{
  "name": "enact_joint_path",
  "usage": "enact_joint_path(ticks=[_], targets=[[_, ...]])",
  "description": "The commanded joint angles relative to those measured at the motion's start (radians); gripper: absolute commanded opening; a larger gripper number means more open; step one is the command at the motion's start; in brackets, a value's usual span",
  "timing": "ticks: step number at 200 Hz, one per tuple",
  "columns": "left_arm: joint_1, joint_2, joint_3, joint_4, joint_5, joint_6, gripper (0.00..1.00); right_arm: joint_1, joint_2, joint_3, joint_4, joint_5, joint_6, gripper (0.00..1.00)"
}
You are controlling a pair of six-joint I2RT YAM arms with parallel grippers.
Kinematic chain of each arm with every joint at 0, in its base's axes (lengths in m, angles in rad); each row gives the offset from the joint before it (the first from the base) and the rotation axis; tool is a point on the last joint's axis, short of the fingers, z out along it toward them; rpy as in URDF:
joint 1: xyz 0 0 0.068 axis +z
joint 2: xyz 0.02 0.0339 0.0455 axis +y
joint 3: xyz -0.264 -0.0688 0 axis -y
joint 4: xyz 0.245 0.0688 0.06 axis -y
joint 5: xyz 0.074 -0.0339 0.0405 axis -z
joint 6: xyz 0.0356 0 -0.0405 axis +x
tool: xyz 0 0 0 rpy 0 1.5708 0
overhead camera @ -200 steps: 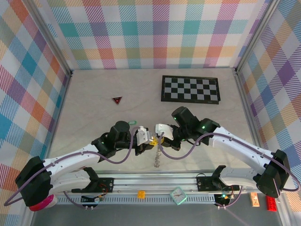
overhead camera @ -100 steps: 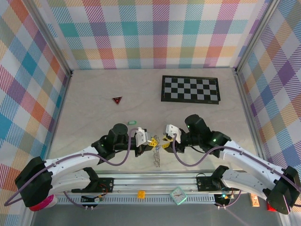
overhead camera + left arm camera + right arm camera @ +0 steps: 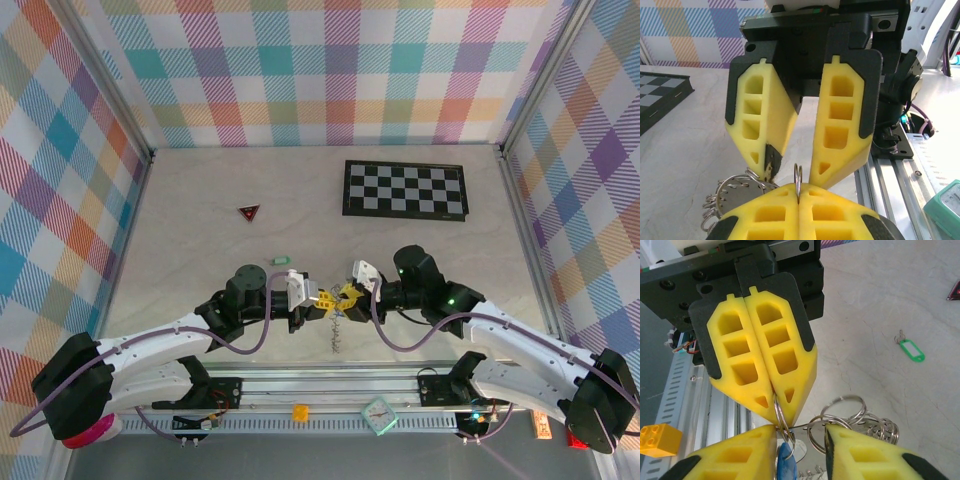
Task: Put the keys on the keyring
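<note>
Keyring [image 3: 798, 176] is held up near the front edge of the table [image 3: 200, 220]. It is pinched edge-on by the left gripper [image 3: 799, 194], whose yellow fingers are pressed together on the thin metal loop. Facing it, the right gripper [image 3: 799, 435] now has its jaws apart. A second ago it was closed, then it pulled back a little, and now it has come close again, so one finger stands on each side of the loop, seemingly without touching it. The blue key [image 3: 786, 460] hangs just below the keyring, between the right fingers, and nothing grips it. It looks to be threaded on already, though the exact joint is hidden. A bunch of small rings with the chain [image 3: 335, 338] hangs beside. Farther out, the mint-green key [image 3: 283, 260] lies alone on the table, well apart from both grippers, so probably this one is the next to fetch.
</note>
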Motion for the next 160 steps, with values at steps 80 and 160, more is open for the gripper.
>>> enact_joint_path(ticks=[80,160], targets=[[-0.007,-0.024,0.002,0.052,-0.005,-0.014,0.00,0.004,-0.045,-0.101,0.088,-0.021,0.055,0.41],[-0.007,-0.027,-0.010,0.072,-0.009,-0.020,0.00,0.013,0.078,-0.118,0.249,-0.136,0.096,0.31]])
